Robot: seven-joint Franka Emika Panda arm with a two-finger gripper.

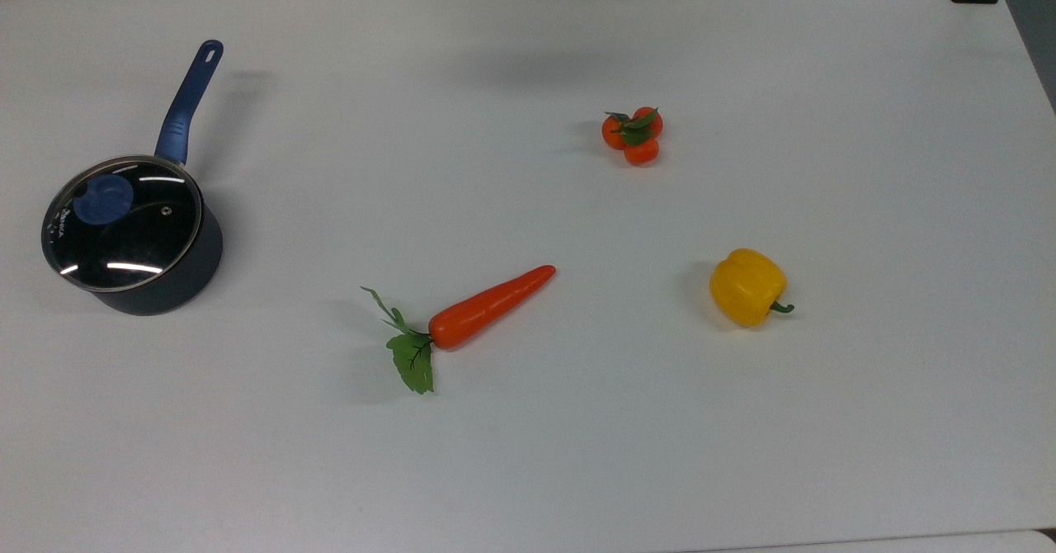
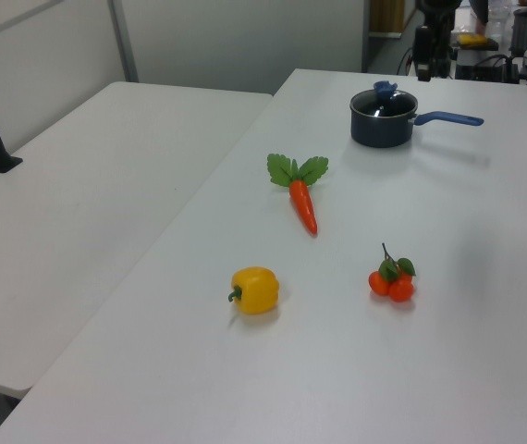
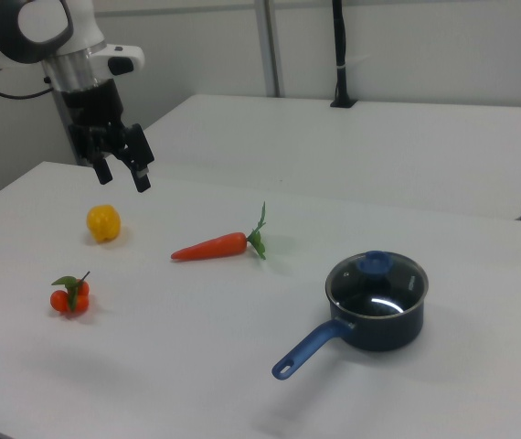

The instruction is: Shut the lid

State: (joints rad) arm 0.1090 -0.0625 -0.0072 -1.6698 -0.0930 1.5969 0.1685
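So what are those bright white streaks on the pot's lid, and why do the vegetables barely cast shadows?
In the top view, the streaks on the glass lid are reflections, likely of overhead lights; in the right view a similar curved glint crosses it. The carrot and yellow pepper throw only faint, soft-edged shadows in the top view, suggesting diffuse lighting from above. In the right view the tool hangs above the table, its outline crisp.

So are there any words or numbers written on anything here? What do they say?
On the lid of the saucepan: a short white brand mark near the rim at the top view's left, too small and blurred to read.
The carrot, yellow bell pepper, cluster of tomatoes and table carry no writing that I can make out.
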